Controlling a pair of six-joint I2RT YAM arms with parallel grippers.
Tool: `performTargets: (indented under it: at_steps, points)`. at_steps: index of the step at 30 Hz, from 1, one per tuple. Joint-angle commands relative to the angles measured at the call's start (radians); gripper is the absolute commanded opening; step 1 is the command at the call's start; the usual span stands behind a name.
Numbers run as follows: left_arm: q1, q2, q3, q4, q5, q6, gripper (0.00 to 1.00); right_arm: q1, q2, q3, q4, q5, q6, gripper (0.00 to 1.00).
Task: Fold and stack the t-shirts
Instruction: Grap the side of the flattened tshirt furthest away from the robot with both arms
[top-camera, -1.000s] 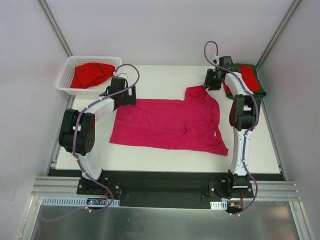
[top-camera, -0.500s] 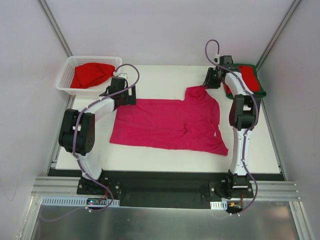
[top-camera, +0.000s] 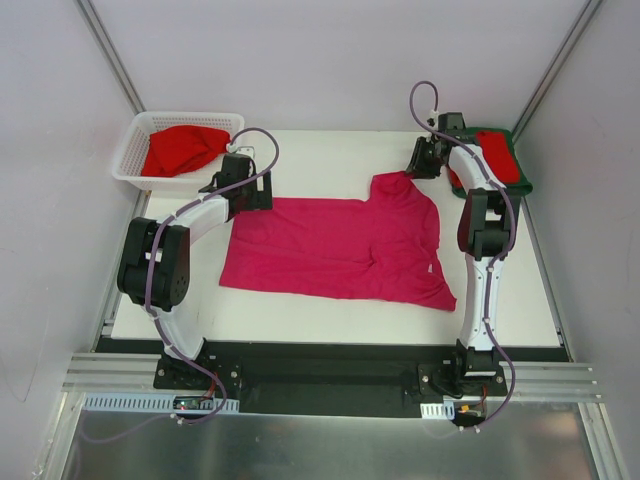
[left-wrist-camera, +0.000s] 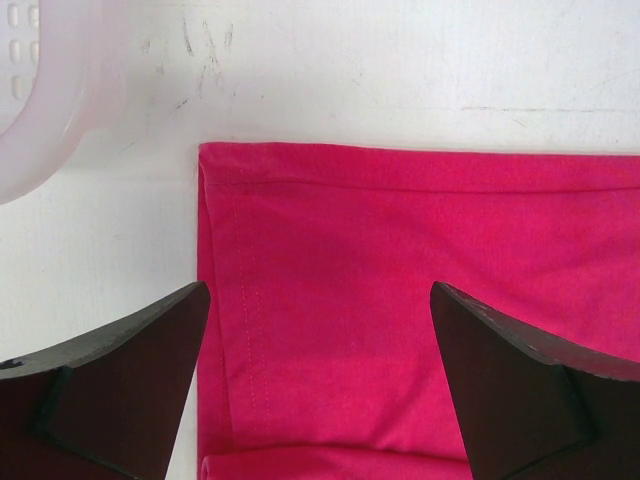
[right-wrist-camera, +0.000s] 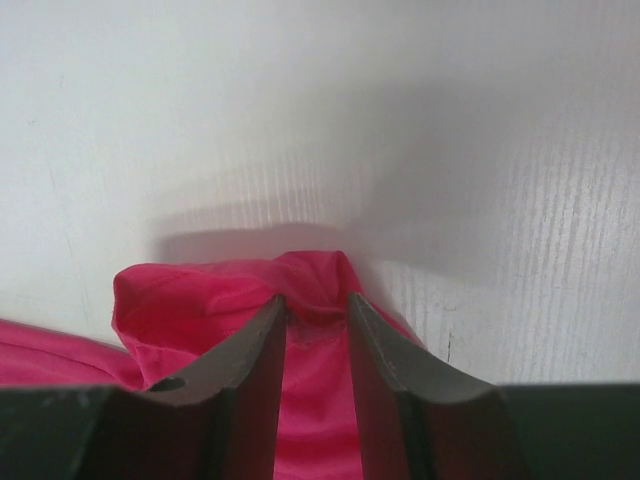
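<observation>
Right wrist: my right gripper (right-wrist-camera: 315, 305) was apparently closing on the magenta t-shirt (right-wrist-camera: 180, 295); my left gripper (left-wrist-camera: 318, 292) gaped over its corner.

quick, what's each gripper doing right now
left gripper: open, empty, over the pink t-shirt
right gripper: nearly shut, closing on a fold of the pink t-shirt

A white counter (top-camera: 330, 310), faintly scuffed, is enclosed by plain pale walls (top-camera: 330, 60) at the back and on both sides, with slanted metal struts (top-camera: 110, 55) set in the far corners. An aluminium rail (top-camera: 100, 375) is fixed along the near edge, and a dull metal sheet (top-camera: 330, 440) is seen below it. Everything is lit softly and evenly.
</observation>
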Motion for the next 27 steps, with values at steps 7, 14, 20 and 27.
performTargets:
  at_steps: [7,14,20,27]
  points:
    - [-0.008,-0.012,0.015,0.004,-0.018,0.010,0.93,-0.007,0.007,0.062,0.004,-0.006,0.023,0.36]
    - [-0.008,-0.013,0.015,0.004,-0.021,0.012,0.93,-0.007,0.018,0.076,0.008,-0.020,0.029,0.20]
    - [-0.008,-0.016,0.011,0.004,-0.027,0.013,0.93,-0.007,0.016,0.071,0.008,-0.026,0.029,0.07]
    - [-0.008,-0.018,0.007,0.003,-0.027,0.012,0.93,-0.007,0.007,0.057,0.007,-0.014,0.029,0.08]
